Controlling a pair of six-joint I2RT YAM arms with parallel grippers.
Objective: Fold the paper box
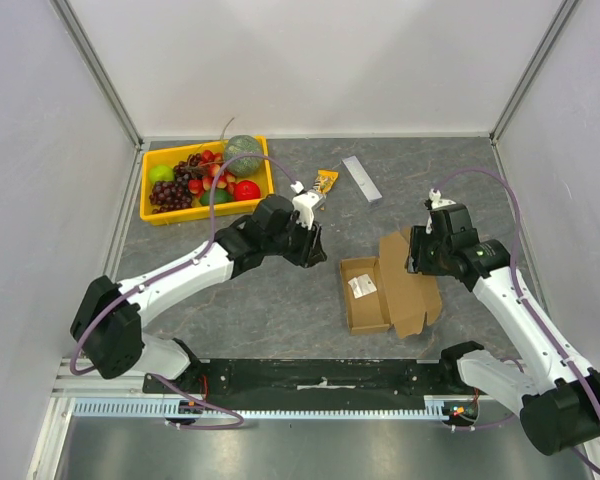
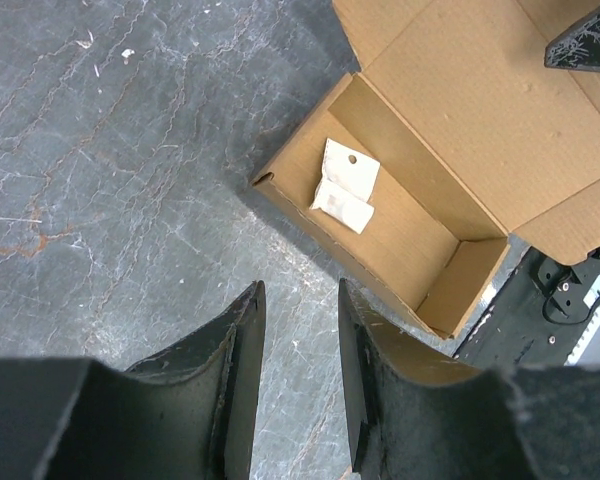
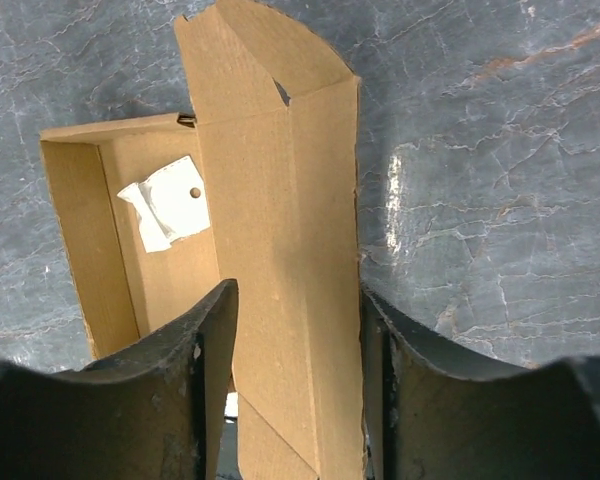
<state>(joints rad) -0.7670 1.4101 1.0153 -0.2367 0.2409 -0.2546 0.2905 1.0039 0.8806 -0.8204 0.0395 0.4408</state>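
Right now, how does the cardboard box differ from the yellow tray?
The paper box is brown, central, holding only a white packet; the yellow tray sits far left, heaped with fruit. The box has an open lid; the tray has none. Both are shallow rectangles.

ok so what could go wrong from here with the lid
1. The right gripper is over the lid panel near its outer edge; squeezing there may buckle the cardboard instead of hinging it.
2. The left gripper hovers empty beside the paper box, so nothing pins the box down; lifting the lid could drag or tip it.
3. The white packet lies loose inside and might slide out if the box tips.
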